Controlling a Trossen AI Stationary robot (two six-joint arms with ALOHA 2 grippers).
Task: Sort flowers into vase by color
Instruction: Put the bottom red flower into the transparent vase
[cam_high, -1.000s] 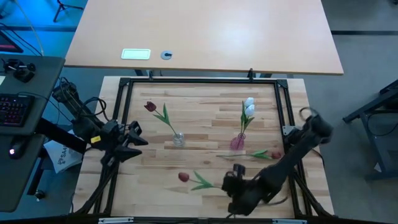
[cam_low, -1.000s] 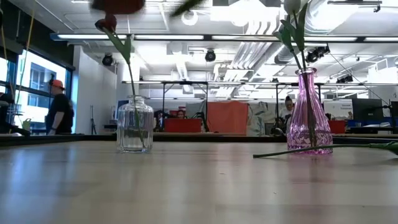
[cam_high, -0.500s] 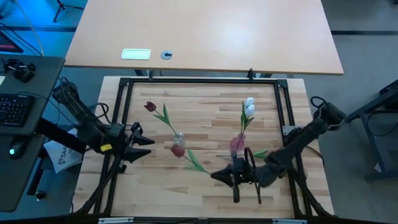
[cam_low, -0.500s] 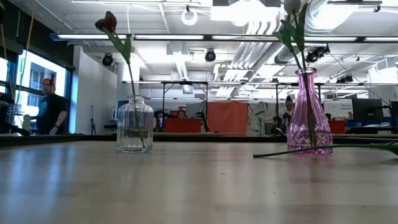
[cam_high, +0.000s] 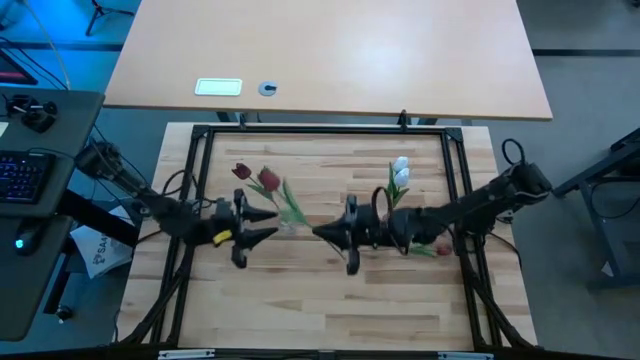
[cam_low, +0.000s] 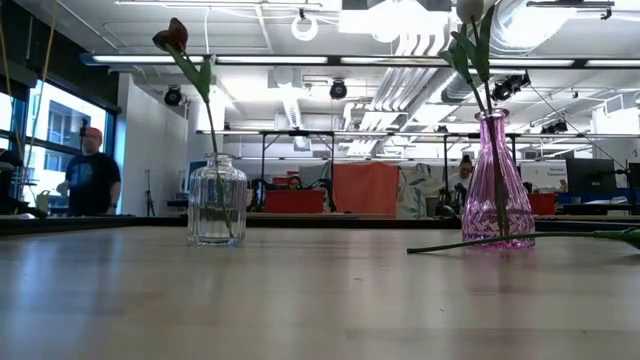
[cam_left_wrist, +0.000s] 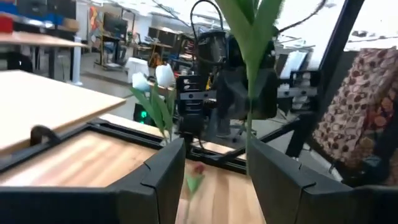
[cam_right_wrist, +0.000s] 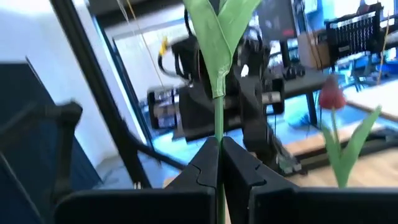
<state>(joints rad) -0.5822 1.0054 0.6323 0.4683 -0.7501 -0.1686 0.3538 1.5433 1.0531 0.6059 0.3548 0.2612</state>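
Observation:
My right gripper (cam_high: 318, 232) (cam_right_wrist: 219, 152) is at mid-table, shut on a dark red tulip (cam_high: 268, 180) with green leaves (cam_right_wrist: 221, 25). My left gripper (cam_high: 266, 224) (cam_left_wrist: 214, 171) faces it from the left, open. The tulip's stem (cam_left_wrist: 249, 118) shows just beyond its fingers; I cannot tell if it touches them. A clear vase (cam_low: 217, 200) stands on the table and holds one red tulip (cam_high: 240, 171) (cam_right_wrist: 331, 96). The pink vase (cam_low: 497, 180) holds two white tulips (cam_high: 400, 172) (cam_left_wrist: 157, 76). Another red tulip (cam_high: 440, 248) (cam_left_wrist: 198, 169) lies flat on the table. My right gripper pinches the tulip's thin green stem (cam_right_wrist: 219, 134) between its two fingers, below the leaves. The fingers come level from the table's right and point left. The flower is lifted clear of the table, its head slanting toward the far left, above the clear vase.
A black frame (cam_high: 320, 130) runs around the wooden work surface. A second, pale table (cam_high: 330, 50) with a small white card and a disc lies beyond the far edge. A keyboard (cam_high: 20, 175) sits off to the left. A person (cam_low: 92, 180) stands in the room behind.
My right gripper has carried the red tulip from near the table's near edge up and toward the far left, to beside the clear vase, turning to point left; the flower is lifted clear. My left gripper has moved right toward the clear vase.

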